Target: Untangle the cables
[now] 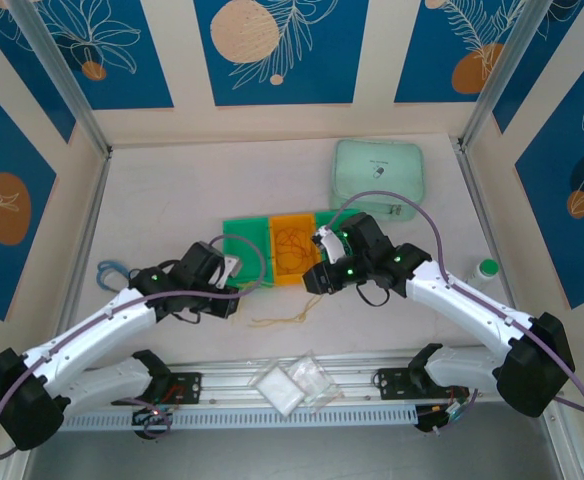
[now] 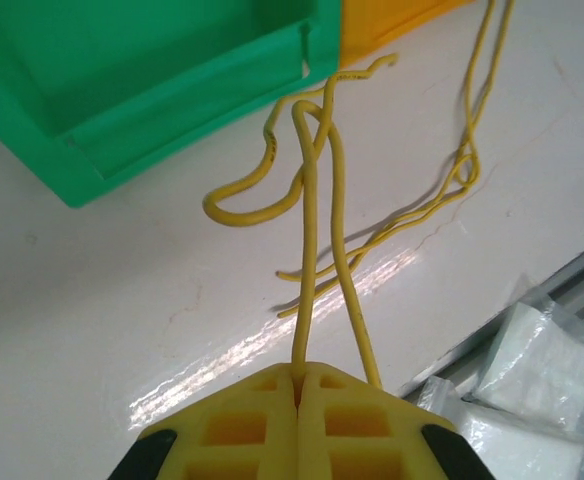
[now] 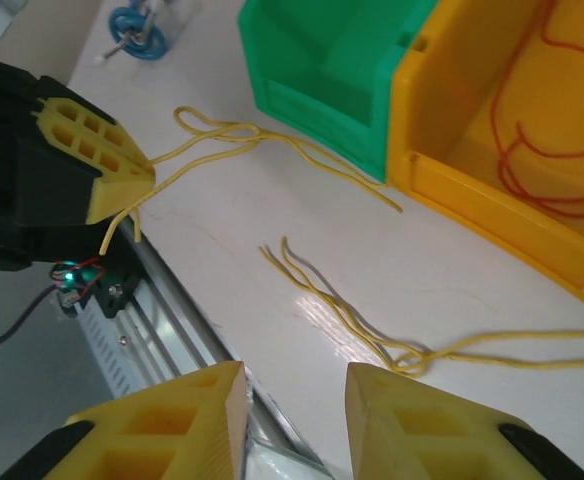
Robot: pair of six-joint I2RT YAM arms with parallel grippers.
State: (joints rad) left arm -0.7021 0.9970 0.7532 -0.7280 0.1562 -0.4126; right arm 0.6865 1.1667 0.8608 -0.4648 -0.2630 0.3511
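- The left gripper (image 2: 297, 375) is recorded at the bottom centre of the left wrist view, its fingers pressed together and clamped on a yellow cable (image 2: 306, 240).
- That cable is carried up the frame to a loop just beside the green bin (image 2: 182, 105).
- The right gripper (image 3: 294, 385) is noted at the bottom edge of the right wrist view, its fingers apart with nothing between them.
- Loose yellow strands (image 3: 334, 308) are found lying on the table (image 3: 222, 270) in mid-frame.
- Orange cables (image 1: 292, 242) are coiled inside the orange bin (image 3: 472, 195).

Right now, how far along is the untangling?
Partly done, apparently: brown-orange cables sit in the orange bin. In hand: left gripper pinches a yellow cable. Left: yellow strands on the table look knotted, near the open right gripper.
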